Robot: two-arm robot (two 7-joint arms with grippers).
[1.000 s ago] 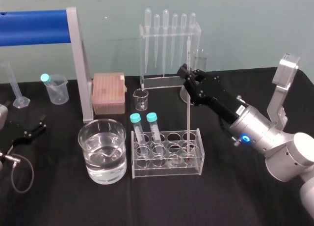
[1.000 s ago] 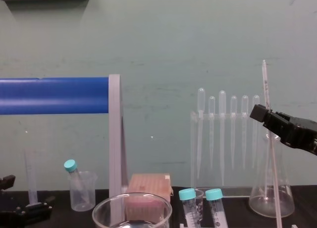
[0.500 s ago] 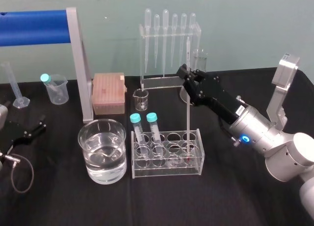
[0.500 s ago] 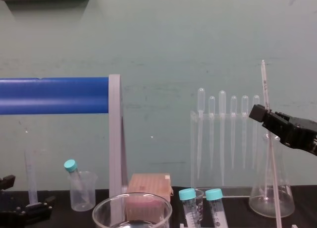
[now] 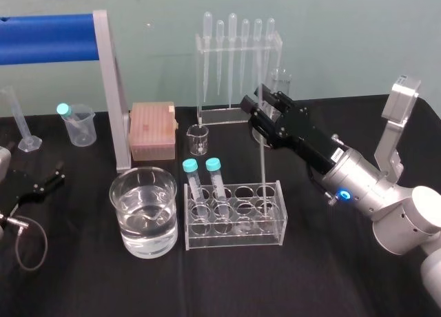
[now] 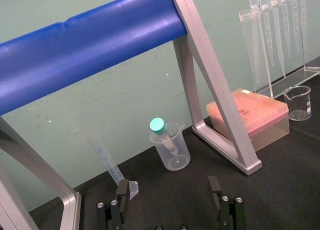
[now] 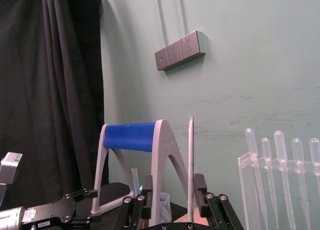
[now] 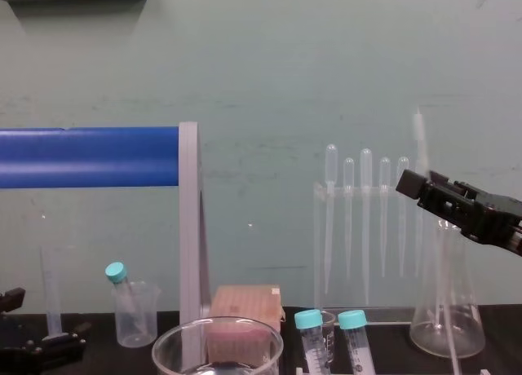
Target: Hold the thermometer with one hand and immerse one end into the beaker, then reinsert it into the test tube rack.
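Right pincer (image 5: 261, 105) wide around thin glass thermometer (image 5: 262, 169) in clear rack (image 5: 234, 238); left pincer (image 6: 167, 192) parked, wide.

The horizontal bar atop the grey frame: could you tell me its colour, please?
The bar is bright blue, clearest in the left wrist view.

The right gripper (image 8: 418, 185) reaches in from the right edge, its tip level with the top bar of the rack of pipettes (image 8: 366, 212). The thermometer (image 8: 420, 137) rises blurred above it and slants down past the flask (image 8: 447, 326). The beaker (image 8: 175, 355) shows its rim at the bottom, near two teal-capped tubes (image 8: 308, 319)
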